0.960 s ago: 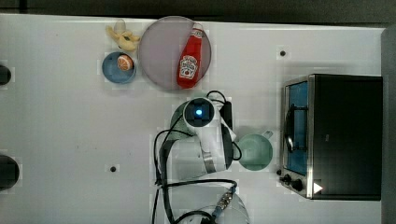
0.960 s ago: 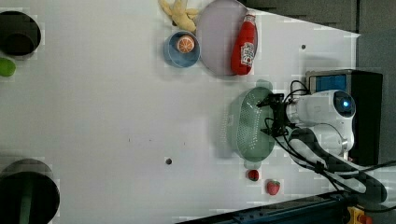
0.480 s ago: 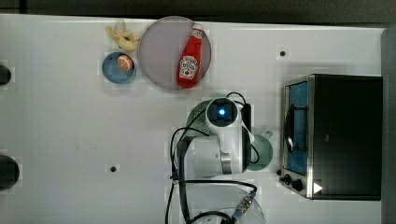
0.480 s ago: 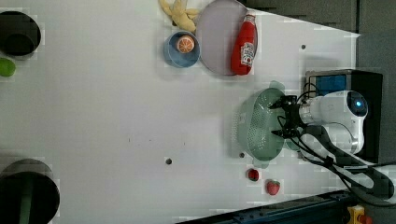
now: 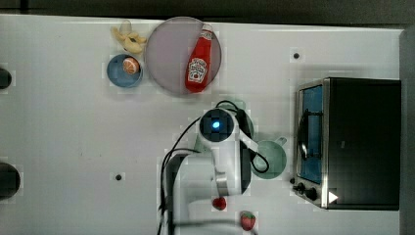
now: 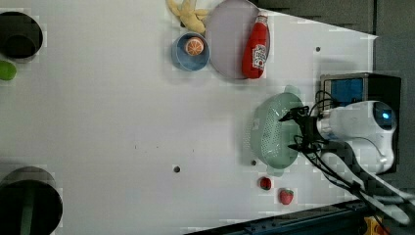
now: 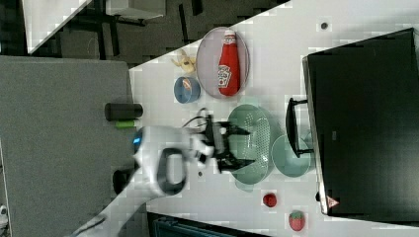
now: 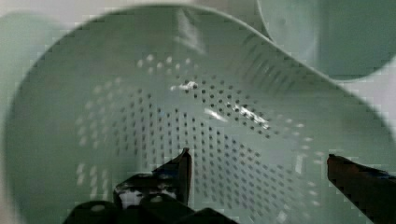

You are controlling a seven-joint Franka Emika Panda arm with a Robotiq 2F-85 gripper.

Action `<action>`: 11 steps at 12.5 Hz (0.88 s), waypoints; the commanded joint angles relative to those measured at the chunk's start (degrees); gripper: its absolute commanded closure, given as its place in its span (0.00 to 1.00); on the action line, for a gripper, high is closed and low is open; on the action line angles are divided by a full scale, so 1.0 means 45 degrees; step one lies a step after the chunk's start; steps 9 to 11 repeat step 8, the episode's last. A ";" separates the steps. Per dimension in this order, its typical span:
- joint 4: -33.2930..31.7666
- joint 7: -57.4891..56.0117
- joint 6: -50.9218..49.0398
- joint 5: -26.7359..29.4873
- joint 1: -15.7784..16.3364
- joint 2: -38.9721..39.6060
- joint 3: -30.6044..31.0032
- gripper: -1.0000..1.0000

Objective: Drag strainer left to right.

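The strainer point(image 6: 274, 134) was seen on the tabletop point(image 6: 122, 122) at the left view's right, just beside the mint-green mug point(image 7: 291, 155) and close to the toaster oven point(image 7: 365, 123), with the plate point(image 7: 210, 64) and its ketchup bottle point(image 7: 227, 64) apart from it. The end effector point(image 7: 237, 145) was held spread wide and empty over the strainer's bowl, one finger point(image 8: 180, 170) being seen low inside the perforated bottom and the other toward the rim. No grip or firm contact could be made out. It was judged that the drag was either largely carried out or barely begun: the strainer lay well toward the oven side, but which reading was right could not be settled from its place alone.

In the top view the strainer point(image 5: 240, 110) was mostly covered by the arm, its top end and parts of both sides alone being exposed around it. Its full oval was given by the left and right views. The holes point(image 8: 224, 140) and the fingers' position relative to them were supplied by the wrist view. Two small red fruits point(image 6: 274, 188) were shown near the tabletop's edge.
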 commanded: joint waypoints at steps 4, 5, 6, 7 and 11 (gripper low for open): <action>0.1354 -0.6549 -0.5448 0.3318 0.0208 -0.6245 0.0001 0.00; 0.1821 -0.7536 -0.6459 0.3266 0.0206 -0.6931 -0.0028 0.00; 0.2426 -0.7952 -0.7383 0.3261 0.0202 -0.7389 -0.0044 0.00; 0.3040 -0.7930 -0.8536 0.3292 0.0201 -0.7637 -0.0074 0.00; 0.3639 -0.7930 -0.9406 0.3319 0.0201 -0.7706 -0.0071 0.00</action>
